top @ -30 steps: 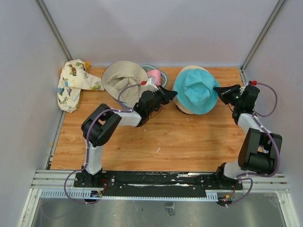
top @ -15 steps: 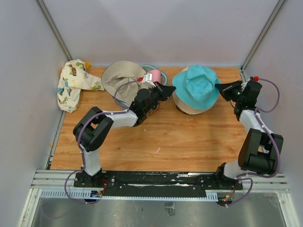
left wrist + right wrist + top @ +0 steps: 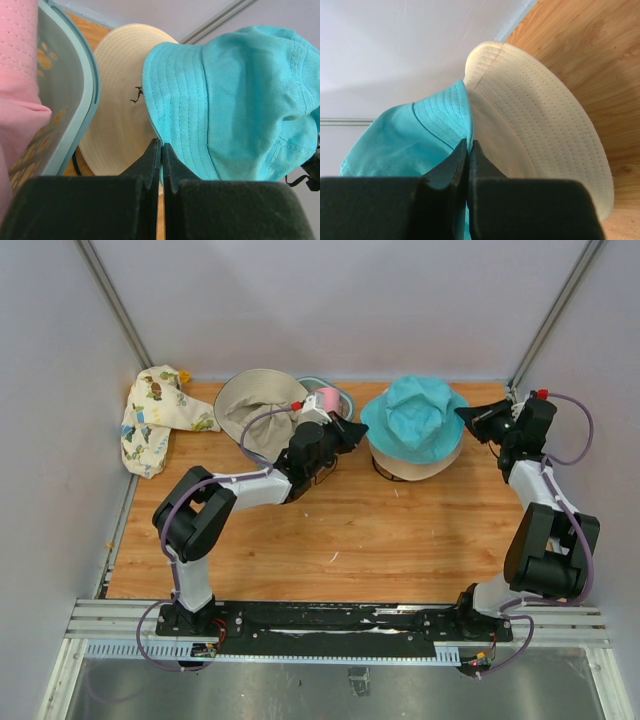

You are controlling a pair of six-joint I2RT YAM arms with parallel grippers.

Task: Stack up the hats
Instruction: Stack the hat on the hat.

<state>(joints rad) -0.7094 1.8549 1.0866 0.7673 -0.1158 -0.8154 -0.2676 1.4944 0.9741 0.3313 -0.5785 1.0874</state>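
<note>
Pinching teal hat (image 3: 413, 425), both arms outstretched

Far right on my table (image 3: 350, 530), I see the upper hat (image 3: 415, 420) held up above the lower hat (image 3: 418, 468). Left of that pair stands the basket (image 3: 346, 400) with a third hat (image 3: 325, 399) in it. A fourth hat (image 3: 255, 405) lies on the left part of the basket, and the cloth (image 3: 155, 418) sits in the far-left corner.

Bright, even light; teal hat (image 3: 240, 100) sharp, near jaws blurred.
</note>
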